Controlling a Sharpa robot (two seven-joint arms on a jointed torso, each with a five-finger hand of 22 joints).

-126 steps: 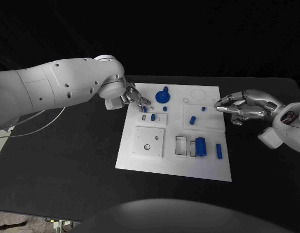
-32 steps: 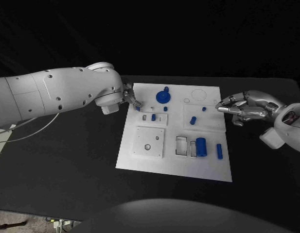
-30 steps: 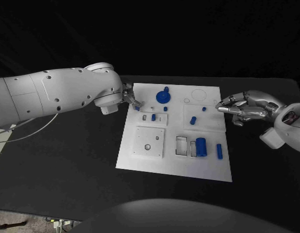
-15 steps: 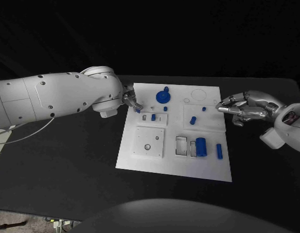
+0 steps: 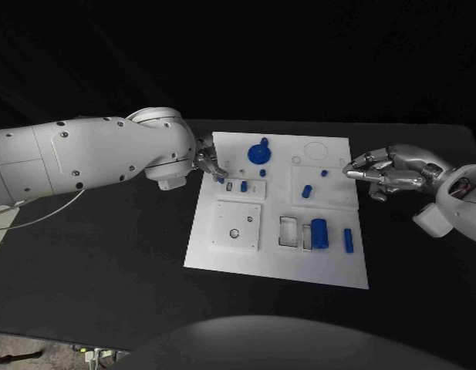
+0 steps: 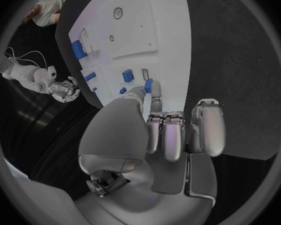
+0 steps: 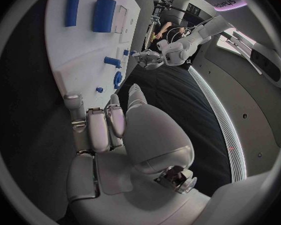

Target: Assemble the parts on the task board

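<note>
Hardly any writing can be read. In the right wrist view, a purple-lit strip (image 7: pixel 233 5) on the robot's own body carries a short dark word at about one o'clock of the circle; it looks like a brand name, but its letters are too small and bent to make out for certain. The white task board (image 5: pixel 278 266), its blue parts (image 5: pixel 318 232) and the shells of both arms bear no letters, numbers or signs that can be read in any view.
</note>
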